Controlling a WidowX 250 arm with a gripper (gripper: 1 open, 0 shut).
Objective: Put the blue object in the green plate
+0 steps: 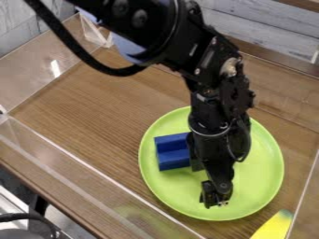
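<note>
The lime-green plate (256, 182) lies on the wooden table at the lower right. A royal-blue block (173, 154) rests inside the plate on its left half, partly hidden behind the arm. My black gripper (215, 192) points down over the plate's middle, just right of the block, with its fingers spread open and nothing between them. The fingertips hover close to the plate surface; I cannot tell whether they touch it.
A clear plastic wall (75, 177) runs along the table's front and left edges. A yellow object (274, 227) pokes in at the bottom right corner. The black arm (162, 37) reaches in from the upper left above the wooden tabletop (88, 103).
</note>
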